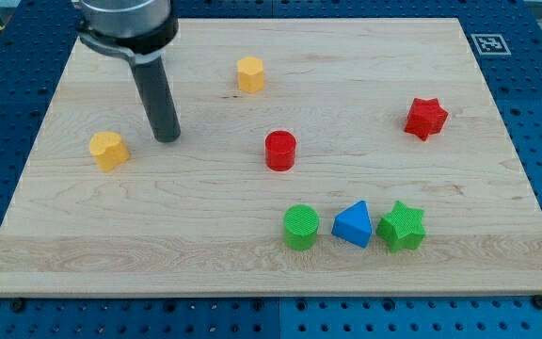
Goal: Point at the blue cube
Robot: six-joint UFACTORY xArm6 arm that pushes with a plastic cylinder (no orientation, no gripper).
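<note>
The blue block (354,224) sits at the view's lower right, between a green cylinder (300,227) on its left and a green star (402,226) on its right; it looks like a tilted cube or wedge. My tip (167,138) rests on the board at the view's upper left, far from the blue block. It stands just right of a yellow heart-like block (108,150).
A yellow hexagon block (250,73) lies near the view's top centre. A red cylinder (280,150) sits mid-board. A red star (426,118) lies at the view's right. The wooden board (83,254) lies on a blue perforated table.
</note>
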